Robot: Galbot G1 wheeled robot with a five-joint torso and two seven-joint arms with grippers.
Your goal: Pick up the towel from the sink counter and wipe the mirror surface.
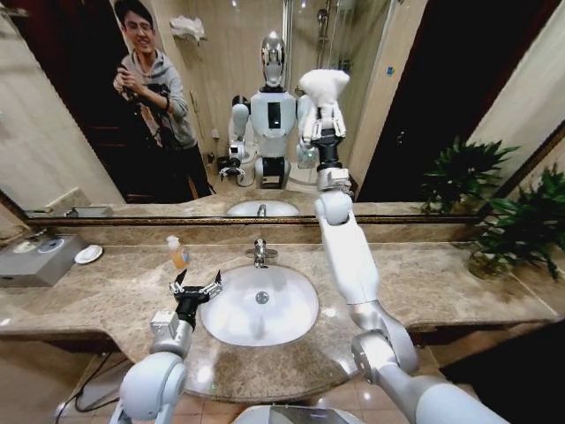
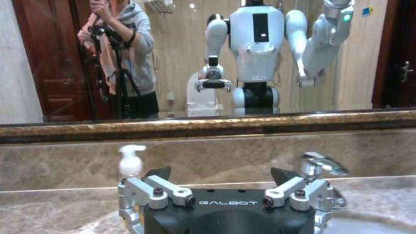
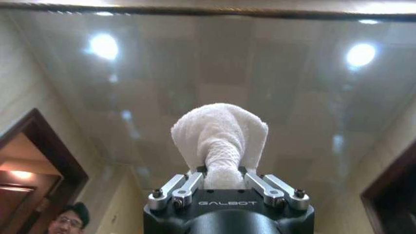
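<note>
Up against the mirror, the right gripper is raised high on its outstretched arm, and its fingers are clamped on the towel. In the right wrist view the towel bunches out of the closed fingers as a white fluffy lump, pinched narrow at the base, with the glass just beyond it; whether the cloth actually touches the glass cannot be told. The word "GALBOT" is printed in pale letters on the black body of the right gripper.

Lower down, the left gripper hovers over the sink counter, just to the left of the white basin, with its fingers spread wide and nothing between them. The left wrist view shows the same "GALBOT" lettering on the left gripper, between the two open fingers.

A soap bottle with a pump top stands on the counter just behind the left gripper, and the chrome faucet sits at the back of the basin. A potted plant stands at the counter's far right end.
</note>
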